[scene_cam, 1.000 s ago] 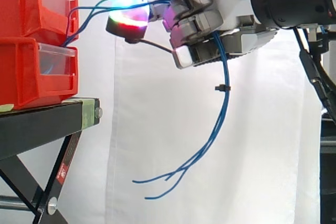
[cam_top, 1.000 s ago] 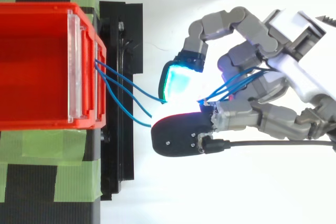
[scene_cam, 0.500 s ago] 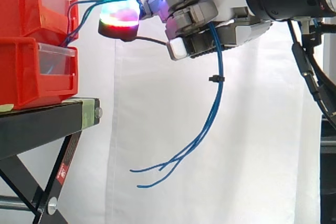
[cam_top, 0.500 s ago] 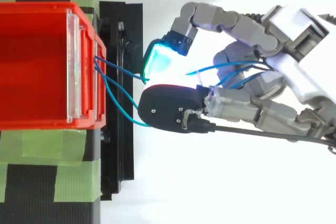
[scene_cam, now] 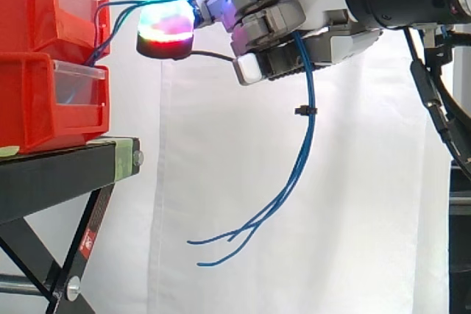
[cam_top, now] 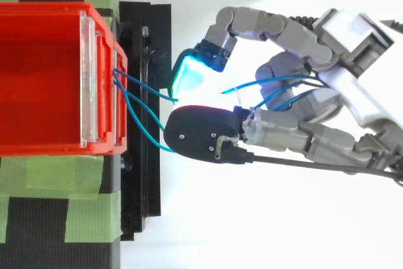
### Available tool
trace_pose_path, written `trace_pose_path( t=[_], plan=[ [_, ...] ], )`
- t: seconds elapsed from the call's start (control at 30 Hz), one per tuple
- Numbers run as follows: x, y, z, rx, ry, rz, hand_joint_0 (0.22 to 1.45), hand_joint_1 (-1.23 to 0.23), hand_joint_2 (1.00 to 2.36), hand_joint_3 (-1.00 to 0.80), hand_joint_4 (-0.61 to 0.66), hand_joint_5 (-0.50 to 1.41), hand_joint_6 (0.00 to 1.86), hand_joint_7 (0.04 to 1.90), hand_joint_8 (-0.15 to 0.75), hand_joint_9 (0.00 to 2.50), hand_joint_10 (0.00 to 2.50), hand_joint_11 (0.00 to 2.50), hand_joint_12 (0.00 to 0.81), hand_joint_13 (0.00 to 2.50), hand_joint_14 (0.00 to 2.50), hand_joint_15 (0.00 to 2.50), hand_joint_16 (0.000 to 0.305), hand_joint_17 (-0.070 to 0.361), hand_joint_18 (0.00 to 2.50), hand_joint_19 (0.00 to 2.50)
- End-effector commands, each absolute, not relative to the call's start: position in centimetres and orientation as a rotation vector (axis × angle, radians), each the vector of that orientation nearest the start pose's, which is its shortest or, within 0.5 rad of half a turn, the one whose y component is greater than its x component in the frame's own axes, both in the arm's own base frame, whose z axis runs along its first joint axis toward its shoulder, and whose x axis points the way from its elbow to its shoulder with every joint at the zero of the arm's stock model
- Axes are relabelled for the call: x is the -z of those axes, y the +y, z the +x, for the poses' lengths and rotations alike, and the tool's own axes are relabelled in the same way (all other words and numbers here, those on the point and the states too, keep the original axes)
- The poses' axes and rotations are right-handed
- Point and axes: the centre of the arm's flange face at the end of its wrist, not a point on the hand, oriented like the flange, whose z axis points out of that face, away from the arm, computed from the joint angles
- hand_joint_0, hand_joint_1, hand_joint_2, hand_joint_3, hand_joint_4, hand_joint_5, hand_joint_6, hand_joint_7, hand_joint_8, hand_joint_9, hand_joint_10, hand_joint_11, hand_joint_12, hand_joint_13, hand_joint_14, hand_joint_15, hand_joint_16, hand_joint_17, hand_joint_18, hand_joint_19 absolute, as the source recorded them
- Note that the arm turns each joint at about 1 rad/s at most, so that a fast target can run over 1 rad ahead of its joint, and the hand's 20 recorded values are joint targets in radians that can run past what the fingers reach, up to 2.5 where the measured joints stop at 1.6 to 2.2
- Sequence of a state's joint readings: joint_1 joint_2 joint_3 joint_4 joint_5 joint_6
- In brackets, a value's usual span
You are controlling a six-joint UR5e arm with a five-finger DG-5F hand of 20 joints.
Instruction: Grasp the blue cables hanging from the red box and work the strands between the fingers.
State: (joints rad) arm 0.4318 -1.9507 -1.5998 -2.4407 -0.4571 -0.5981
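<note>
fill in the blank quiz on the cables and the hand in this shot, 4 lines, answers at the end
The blue cables run from the ___ of the two stacked red bins into the hand.
The hand's fingers are curled round the cables, so the hand is ___ on them.
Below the hand, a small tie of ___ colour binds the strands.
The cables' loose ends hang in the air, ___ than the top of the black stand.
Missing words: lower; shut; black; lower

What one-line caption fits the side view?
Robot hand curled round blue cables running from stacked red bins, loose ends dangling below.
</note>
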Motion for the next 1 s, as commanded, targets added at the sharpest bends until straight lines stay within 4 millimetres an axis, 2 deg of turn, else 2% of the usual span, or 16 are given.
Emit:
trace_pose_path(
  t=[0.0, 0.13, 0.17, 0.37, 0.97],
  plan=[
    [-31.79, 4.82, 62.70, -0.443, 0.833, 1.199, 0.97, -0.66, 1.01, 0.01, 0.29, 0.20, 0.67, 1.25, 0.445, 1.77, 2.50, 2.50, 0.688, 2.06, 2.50, 1.81, 0.238, 0.178, 2.50, 0.72],
    [-31.79, 5.24, 62.54, -0.440, 0.848, 1.195, 0.99, -0.73, 1.01, 0.07, 0.27, 0.10, 0.91, 1.18, 0.445, 1.77, 2.50, 2.50, 0.688, 2.06, 2.50, 1.81, 0.238, 0.178, 2.50, 0.72],
    [-31.70, 5.34, 62.55, -0.440, 0.850, 1.194, 1.00, -0.73, 1.01, 0.07, 0.26, 0.06, 1.04, 1.14, 0.445, 1.77, 2.50, 2.50, 0.688, 2.06, 2.50, 1.81, 0.238, 0.178, 2.50, 0.72],
    [-31.81, 5.43, 62.51, -0.441, 0.854, 1.192, 1.05, -0.75, 1.01, 0.11, 0.23, 0.00, 1.25, 1.10, 0.445, 1.77, 2.50, 2.50, 0.688, 2.06, 2.50, 1.81, 0.238, 0.178, 2.50, 0.72],
    [-31.40, 5.23, 62.05, -0.400, 0.908, 1.182, 1.08, -0.75, 1.00, 0.19, 0.22, 0.02, 1.32, 1.09, 0.445, 1.77, 2.50, 2.50, 0.688, 2.06, 2.50, 1.81, 0.238, 0.178, 2.50, 0.72]
  ],
)
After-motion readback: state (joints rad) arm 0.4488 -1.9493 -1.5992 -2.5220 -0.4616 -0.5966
